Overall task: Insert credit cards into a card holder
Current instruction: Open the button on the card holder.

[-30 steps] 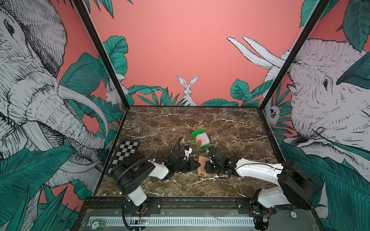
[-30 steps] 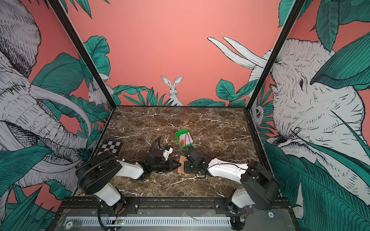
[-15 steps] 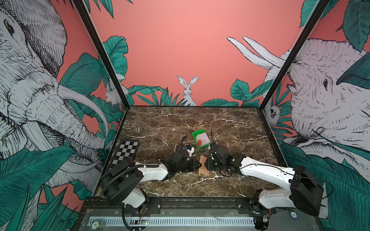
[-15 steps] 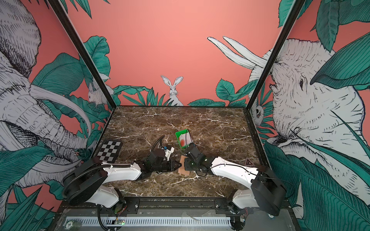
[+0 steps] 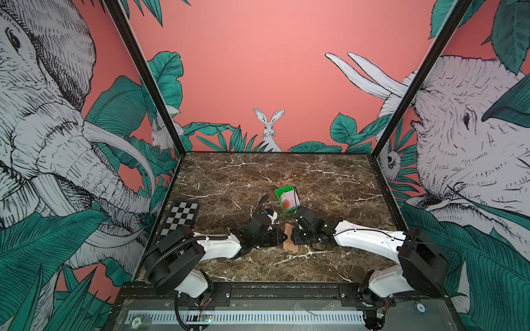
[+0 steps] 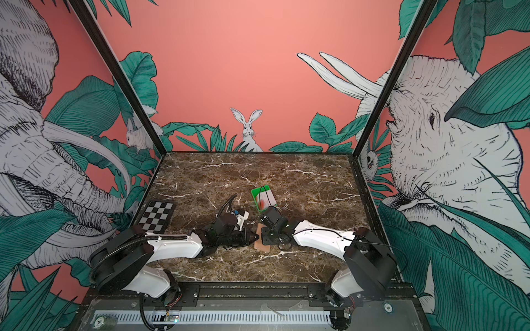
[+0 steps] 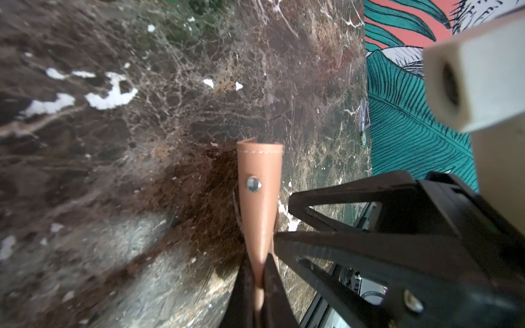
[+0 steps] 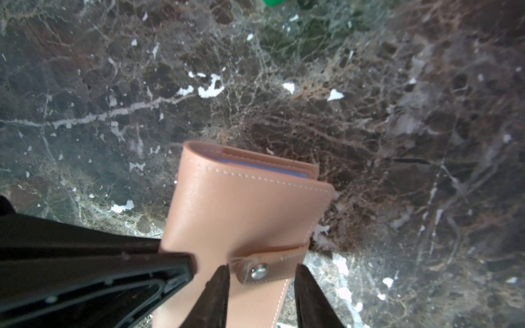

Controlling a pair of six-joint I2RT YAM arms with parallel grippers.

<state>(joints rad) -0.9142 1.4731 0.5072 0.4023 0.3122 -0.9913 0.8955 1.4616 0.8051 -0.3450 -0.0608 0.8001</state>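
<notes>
The tan card holder [image 5: 290, 243] [image 6: 262, 244] is held on edge just over the marble, between both arms. My left gripper [image 7: 257, 264] [image 5: 282, 236] is shut on one leaf of it; the snap stud [image 7: 253, 183] shows on that leaf. Opposite it, my right gripper [image 8: 261, 269] [image 5: 294, 235] is open, its jaws standing either side of the snap strap [image 8: 270, 269] without pinching it. A light blue card edge [image 8: 264, 168] shows inside the folded card holder [image 8: 244, 204]. More credit cards, the top one white with a red-orange circle [image 5: 287, 201] [image 6: 263, 201], lie in the tray behind.
The green tray [image 5: 279, 192] [image 6: 255, 191] stands just behind the right wrist. A checkerboard plate [image 5: 180, 216] lies at the table's left edge. Patterned walls close in three sides.
My right gripper has opened around the strap. The left arm has stretched lower and further forward, still gripping the card holder, which stays about where it was.
</notes>
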